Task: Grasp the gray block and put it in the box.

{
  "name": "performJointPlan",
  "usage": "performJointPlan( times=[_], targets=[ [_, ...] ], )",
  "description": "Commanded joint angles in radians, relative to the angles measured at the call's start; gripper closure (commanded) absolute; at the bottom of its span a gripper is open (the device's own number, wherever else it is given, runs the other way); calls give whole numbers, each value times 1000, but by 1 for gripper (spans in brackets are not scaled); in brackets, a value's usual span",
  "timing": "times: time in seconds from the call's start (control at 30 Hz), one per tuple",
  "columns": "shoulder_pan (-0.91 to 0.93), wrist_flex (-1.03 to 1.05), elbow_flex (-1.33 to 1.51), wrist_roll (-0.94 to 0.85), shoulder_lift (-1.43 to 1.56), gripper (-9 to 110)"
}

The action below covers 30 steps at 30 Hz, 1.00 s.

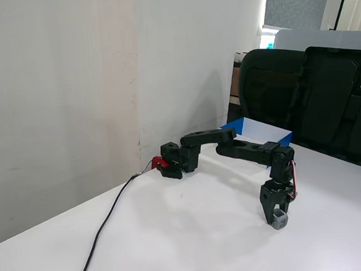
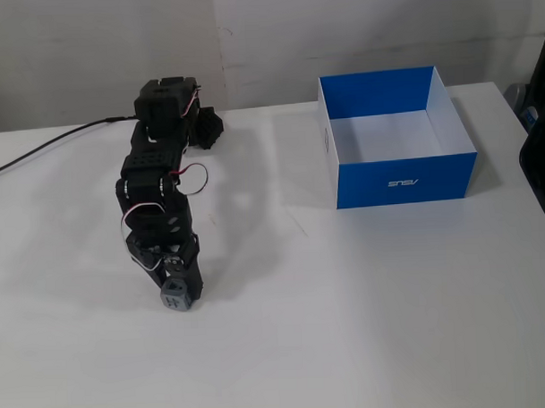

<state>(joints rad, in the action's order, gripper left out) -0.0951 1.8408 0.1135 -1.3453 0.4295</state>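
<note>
White table [image 2: 393, 325], fingers [image 2: 193, 280] clamping gray block [image 2: 175, 296]

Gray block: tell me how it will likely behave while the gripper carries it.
The gray block looks small and flat-faced, so probably light and unlikely to roll. Held between the gripper's closed jaws near the tips, it may twist or slip if jolted. It appears rigid.
</note>
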Motion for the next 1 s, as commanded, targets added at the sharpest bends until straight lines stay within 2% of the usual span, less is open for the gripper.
performJointPlan(
  times=[0.0,0.53,0.97],
  targets=[
    [-29,44,48,18,121,101],
    [-46,44,367,86,454,101],
    [23,44,769,149,899,101]
  ],
)
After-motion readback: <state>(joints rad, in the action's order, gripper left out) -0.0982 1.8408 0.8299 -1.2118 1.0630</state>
